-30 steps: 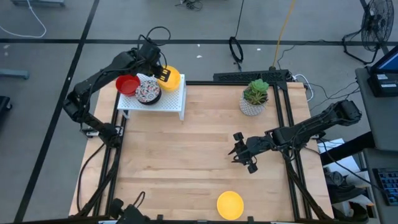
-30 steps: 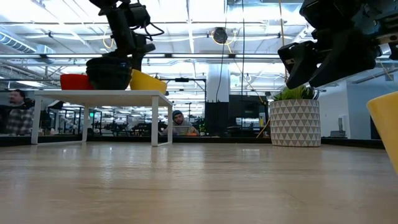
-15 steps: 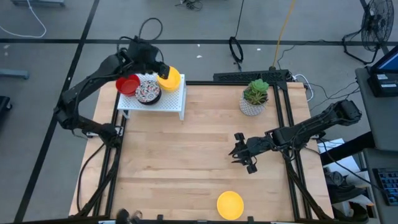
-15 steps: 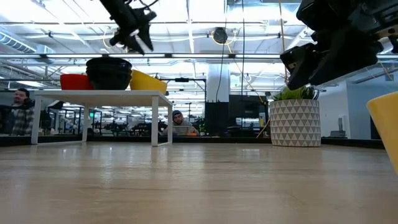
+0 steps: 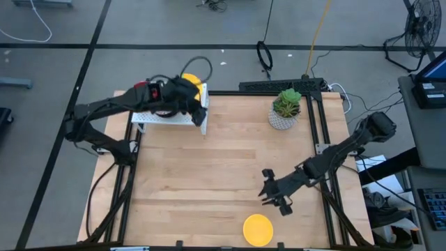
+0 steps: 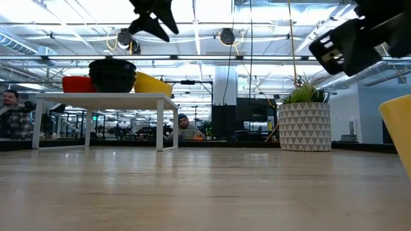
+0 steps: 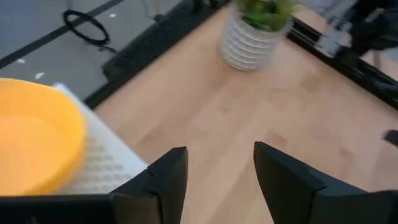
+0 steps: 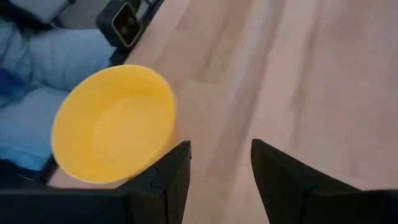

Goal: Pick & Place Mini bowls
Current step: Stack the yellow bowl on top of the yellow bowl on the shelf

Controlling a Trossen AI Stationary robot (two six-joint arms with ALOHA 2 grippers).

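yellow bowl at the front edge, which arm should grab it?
Right. The right gripper is open, empty and close to the yellow bowl, which is on the left of its wrist view. The left gripper is across the table over the rack.

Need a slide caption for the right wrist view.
Right end effector, open and empty, hovers beside a lone yellow mini bowl on the wooden table.

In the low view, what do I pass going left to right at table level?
Red bowl → dark speckled bowl → yellow bowl on the rack → plant pot → yellow bowl at the right edge.
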